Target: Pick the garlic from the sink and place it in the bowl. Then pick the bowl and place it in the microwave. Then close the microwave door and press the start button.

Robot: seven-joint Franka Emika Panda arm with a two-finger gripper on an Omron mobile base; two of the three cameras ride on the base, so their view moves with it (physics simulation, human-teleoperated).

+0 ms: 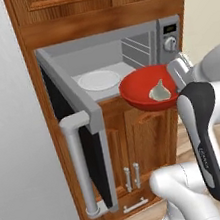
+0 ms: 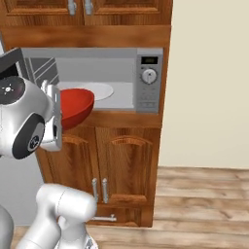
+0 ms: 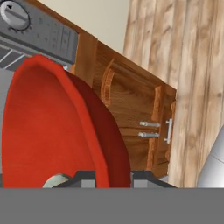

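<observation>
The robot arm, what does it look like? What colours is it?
The arm is glossy white with smooth, rounded, tube-like links. One link carries a long black panel with faint grey lettering too small to read. In the right base view a round joint has dark grey caps, one dotted with tiny pale marks. The gripper has two small dark finger tips. No loose cables show.
</observation>
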